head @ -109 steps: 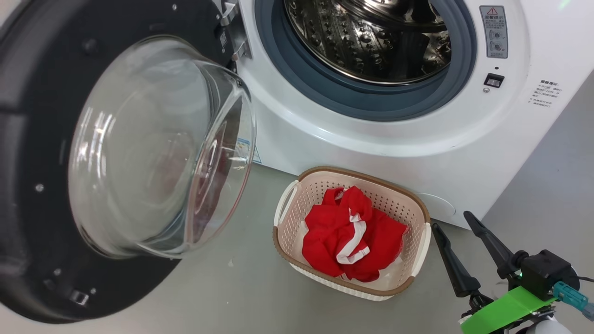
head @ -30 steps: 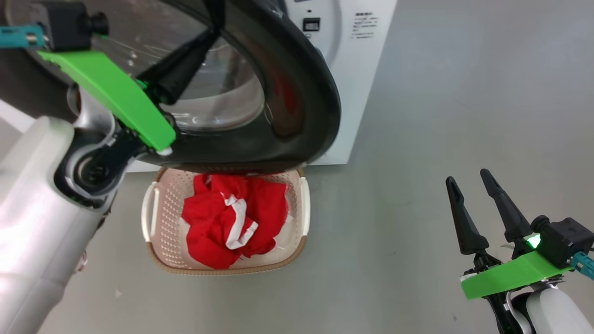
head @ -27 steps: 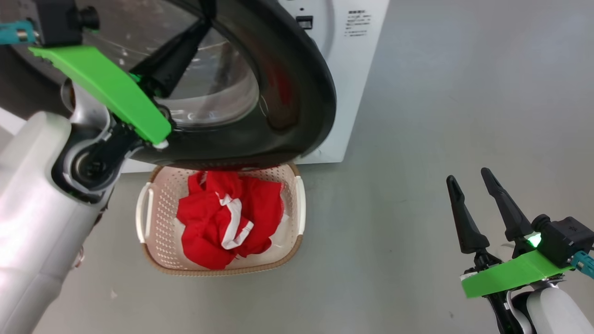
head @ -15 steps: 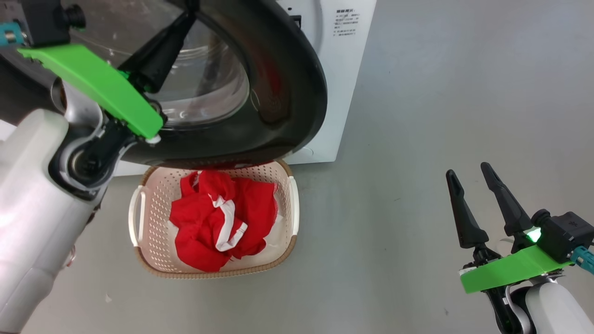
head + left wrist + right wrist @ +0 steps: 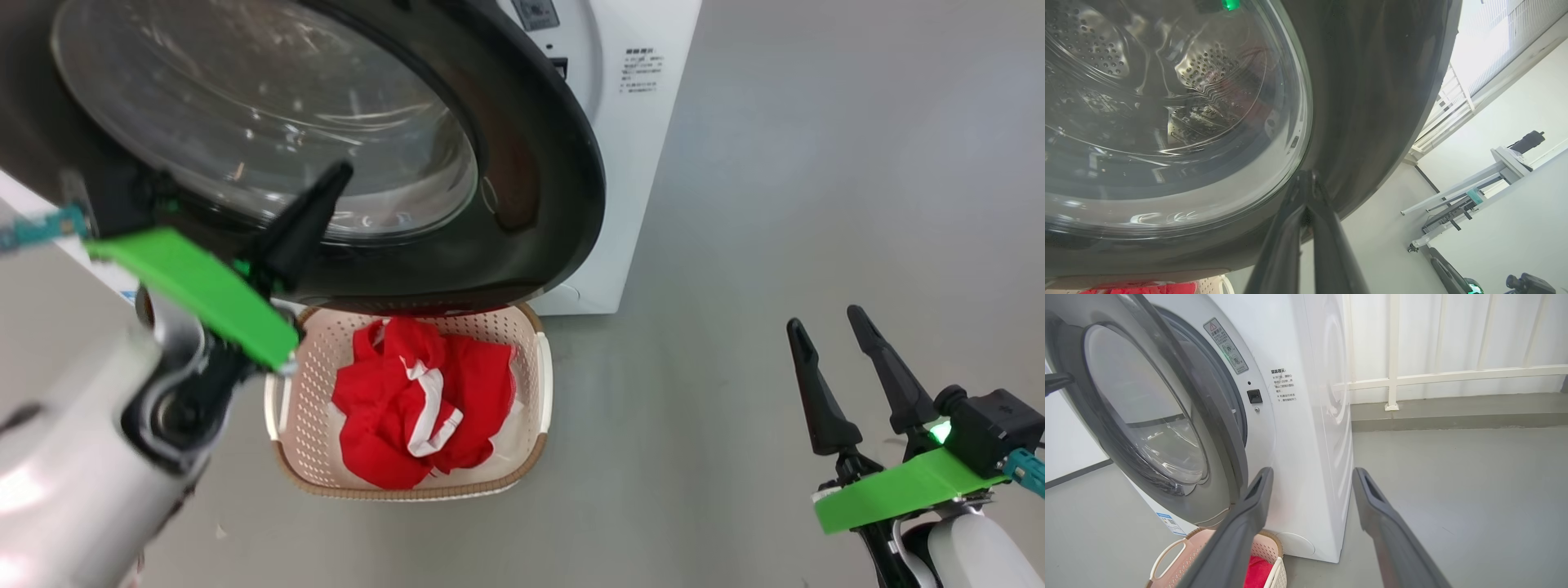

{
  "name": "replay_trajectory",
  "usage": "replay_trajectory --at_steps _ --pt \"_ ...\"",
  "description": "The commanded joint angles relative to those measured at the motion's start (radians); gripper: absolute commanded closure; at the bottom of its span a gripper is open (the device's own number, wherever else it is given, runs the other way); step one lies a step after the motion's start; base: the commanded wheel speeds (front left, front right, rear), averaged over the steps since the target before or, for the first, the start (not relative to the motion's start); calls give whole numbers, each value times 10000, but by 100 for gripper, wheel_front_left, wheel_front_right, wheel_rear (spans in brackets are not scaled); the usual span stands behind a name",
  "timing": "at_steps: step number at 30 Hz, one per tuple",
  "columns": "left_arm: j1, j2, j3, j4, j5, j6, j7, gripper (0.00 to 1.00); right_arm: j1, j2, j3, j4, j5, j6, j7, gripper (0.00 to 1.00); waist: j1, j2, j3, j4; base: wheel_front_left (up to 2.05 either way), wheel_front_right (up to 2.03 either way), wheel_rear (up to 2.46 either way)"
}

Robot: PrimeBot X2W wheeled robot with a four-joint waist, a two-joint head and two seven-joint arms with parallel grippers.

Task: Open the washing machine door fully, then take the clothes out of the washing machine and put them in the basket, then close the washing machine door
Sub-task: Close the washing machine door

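On the grey floor [image 5: 735,245], close in front of the washing machine [image 5: 645,147], stands the basket [image 5: 310,408], and the clothes [image 5: 408,408] lie heaped inside it, red fabric with a white band crossing the middle of the pile. Above the basket hangs the washing machine door [image 5: 531,163], partly swung and not shut: in the right wrist view a gap shows between its black rim and the white front of the machine, where a small dark latch socket [image 5: 1254,396] and a warning label [image 5: 1226,345] are exposed. From the head view the door's lower rim overlaps the far edge of the basket. The left gripper [image 5: 331,184] is up at the door's outer face with its two dark fingers pressed together and nothing between them; the tips sit at the border of the black rim and the glass window [image 5: 261,114], though whether they touch the door I cannot tell. Through that glass, the left wrist view shows the perforated steel drum [image 5: 1208,69]. The right gripper [image 5: 826,322] is well apart to the right, over bare floor, fingers spread and empty. A white railing [image 5: 1392,375] runs behind the machine.
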Motion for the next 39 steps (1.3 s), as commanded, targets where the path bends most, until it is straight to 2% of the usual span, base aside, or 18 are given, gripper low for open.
replay_trajectory --at_steps 1,2,3,5,6,8,10,18,23,31,39 --pt "278 588 352 -341 -162 -65 -333 69 92 -186 232 -208 -23 48 -65 0 0 0 -195 127 0 0 0" --pt "551 653 366 -423 -253 -65 -518 62 146 -202 211 -202 -21 48 -65 0 0 0 -265 169 0 0 0" --pt "551 653 366 -423 -253 -65 -518 62 146 -202 211 -202 -21 48 -65 0 0 0 -265 169 0 0 0" --pt "1089 784 386 -565 -416 -65 -846 52 268 -214 185 -206 -30 48 -65 0 0 0 -383 228 0 0 0" --pt "1353 855 360 -625 -467 -65 -946 42 335 -219 171 -211 -35 48 -65 0 0 0 -424 262 0 0 0" --pt "1865 906 314 -706 -636 -65 -1088 16 469 -230 136 -205 -39 48 -65 0 0 0 -540 344 0 0 0" --pt "2313 961 260 -748 -711 -65 -1208 0 600 -242 113 -206 -34 48 -65 0 0 0 -612 413 0 0 0" --pt "3935 807 597 -559 -872 -65 -1654 0 1120 -293 -41 -168 13 48 -65 0 0 0 -812 499 0 0 0" --pt "5019 631 1599 -229 -594 -65 -1728 0 1319 -282 -155 -186 6 48 -65 0 0 0 -938 281 0 0 0" --pt "6672 -97 3648 124 1678 -65 -1734 0 1442 -267 -269 -191 -11 48 -65 0 0 0 -1039 -275 0 0 0" --pt "8006 -1065 5633 -76 4040 -65 -1735 0 1652 -263 -413 -209 -10 48 -65 0 0 0 -1187 -814 0 0 0"
